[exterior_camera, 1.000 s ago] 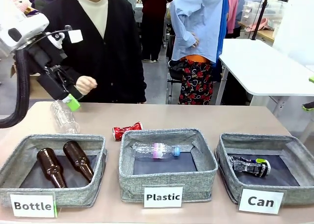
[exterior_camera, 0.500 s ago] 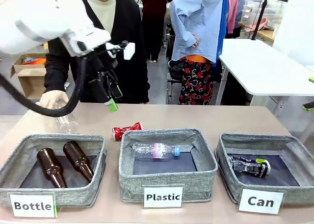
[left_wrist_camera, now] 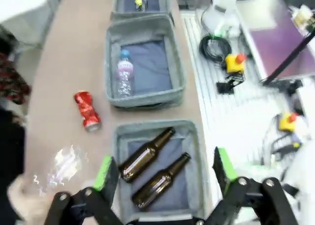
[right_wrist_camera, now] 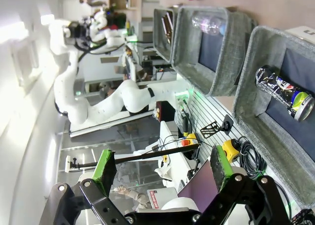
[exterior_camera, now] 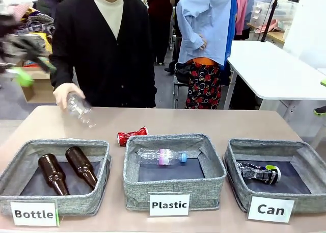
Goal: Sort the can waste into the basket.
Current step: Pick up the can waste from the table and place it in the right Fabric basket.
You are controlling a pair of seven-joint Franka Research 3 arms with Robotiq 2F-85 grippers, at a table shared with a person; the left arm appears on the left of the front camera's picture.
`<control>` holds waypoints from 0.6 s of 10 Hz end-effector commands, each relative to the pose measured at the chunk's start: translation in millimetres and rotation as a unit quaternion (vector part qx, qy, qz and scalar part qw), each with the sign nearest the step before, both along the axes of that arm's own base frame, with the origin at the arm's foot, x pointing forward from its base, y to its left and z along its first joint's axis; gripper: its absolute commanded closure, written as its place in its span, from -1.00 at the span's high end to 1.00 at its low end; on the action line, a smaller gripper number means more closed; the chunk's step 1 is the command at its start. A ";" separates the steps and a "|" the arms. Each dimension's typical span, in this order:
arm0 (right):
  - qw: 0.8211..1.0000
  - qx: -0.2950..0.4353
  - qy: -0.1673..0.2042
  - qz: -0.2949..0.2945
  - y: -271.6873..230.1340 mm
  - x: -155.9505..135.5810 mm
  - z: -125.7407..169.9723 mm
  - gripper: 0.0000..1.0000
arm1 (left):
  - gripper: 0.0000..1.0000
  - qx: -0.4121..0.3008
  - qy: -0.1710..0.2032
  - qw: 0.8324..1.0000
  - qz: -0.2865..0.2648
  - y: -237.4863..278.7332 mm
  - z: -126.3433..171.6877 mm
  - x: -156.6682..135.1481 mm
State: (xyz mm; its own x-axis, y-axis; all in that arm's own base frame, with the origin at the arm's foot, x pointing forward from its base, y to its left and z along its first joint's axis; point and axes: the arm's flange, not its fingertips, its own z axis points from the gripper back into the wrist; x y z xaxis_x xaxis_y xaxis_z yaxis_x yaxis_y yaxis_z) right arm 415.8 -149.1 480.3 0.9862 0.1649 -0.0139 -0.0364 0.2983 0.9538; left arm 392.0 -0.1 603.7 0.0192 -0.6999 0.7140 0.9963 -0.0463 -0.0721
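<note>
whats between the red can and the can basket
The Plastic basket, holding a clear plastic bottle, sits between the red can and the Can basket; the front view shows it.

My left gripper [exterior_camera: 30, 70] hangs high at the left edge of the front view, smeared by motion blur, with one green pad [exterior_camera: 23, 78] showing at its lower end. On its wrist camera the fingers [left_wrist_camera: 104, 170] are spread wide with nothing between them, aimed steeply down. My right gripper [right_wrist_camera: 162, 168] is spread just as wide and holds nothing, its wrist rolled sideways.
</note>
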 end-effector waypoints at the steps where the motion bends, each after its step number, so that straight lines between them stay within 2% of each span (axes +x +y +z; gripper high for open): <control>1: 1.000 0.001 -0.006 0.009 -1.8 -0.6 2.4 1.00 | 1.00 -0.089 0.031 0.989 0.118 73.5 -25.0 -16.9; 2: 1.000 0.001 -0.006 0.009 -1.8 -0.6 2.4 1.00 | 1.00 -0.131 0.043 0.973 0.184 113.3 -33.8 -22.1; 3: 1.000 0.001 -0.006 0.009 -1.8 -0.6 2.4 1.00 | 1.00 -0.188 0.069 0.953 0.226 151.7 -44.5 -29.0; 4: 1.000 0.001 -0.006 0.009 -1.8 -0.6 2.4 1.00 | 1.00 -0.257 0.110 0.906 0.318 193.6 -61.7 -34.6; 5: 1.000 0.001 -0.006 0.009 -1.8 -0.6 2.4 1.00 | 1.00 -0.310 0.151 0.864 0.367 224.0 -86.8 -40.4; 6: 1.000 0.001 -0.006 0.009 -1.8 -0.6 2.4 1.00 | 1.00 -0.350 0.180 0.832 0.391 239.9 -101.3 -43.8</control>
State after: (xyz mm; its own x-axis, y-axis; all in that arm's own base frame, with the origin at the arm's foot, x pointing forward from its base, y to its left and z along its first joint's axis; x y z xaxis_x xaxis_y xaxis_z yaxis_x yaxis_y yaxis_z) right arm 416.0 -149.3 480.3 0.9862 0.1651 -0.0142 -0.0361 0.2981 0.9539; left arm 340.1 245.9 501.0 0.5790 -0.0229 0.8150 0.7303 0.4590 -0.5059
